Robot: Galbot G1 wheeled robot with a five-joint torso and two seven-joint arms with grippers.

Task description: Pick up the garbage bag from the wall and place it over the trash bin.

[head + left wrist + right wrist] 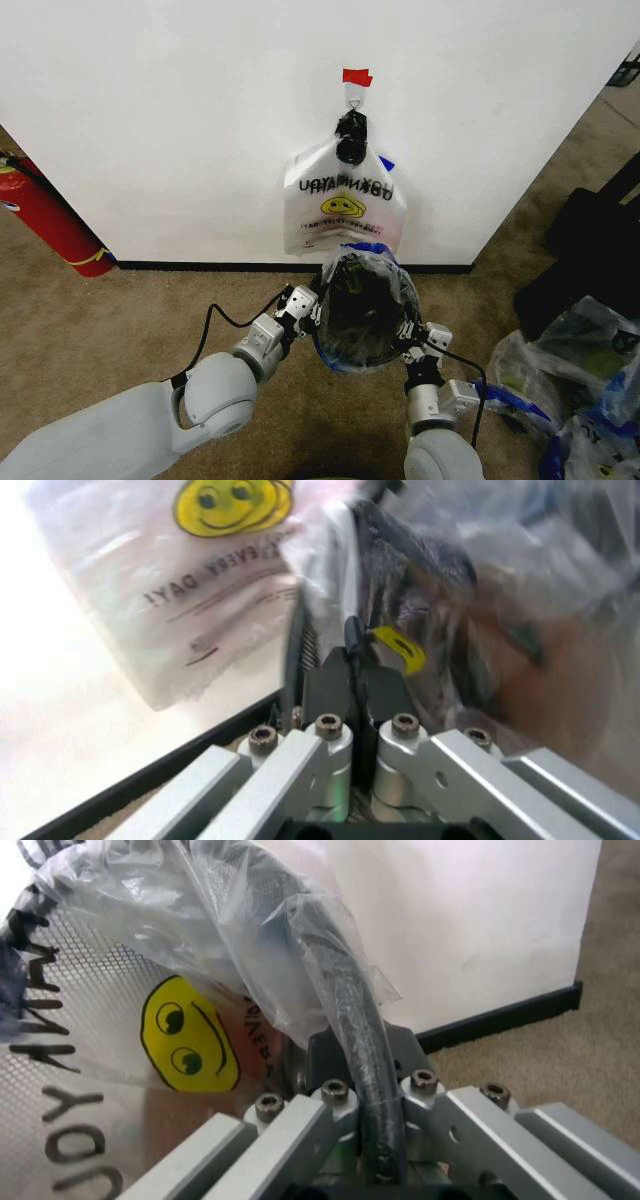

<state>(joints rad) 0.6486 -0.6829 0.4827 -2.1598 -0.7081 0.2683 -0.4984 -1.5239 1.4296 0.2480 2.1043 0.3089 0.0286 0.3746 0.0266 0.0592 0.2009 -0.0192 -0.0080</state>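
Trash bin point(366, 312) before wall point(180, 120), fire extinguisher point(45, 215) far left.

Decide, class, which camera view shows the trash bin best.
The head view: the whole round trash bin shows there, bag-covered, held between left gripper and right gripper. The left wrist view shows its rim; the right wrist view shows its mesh side.
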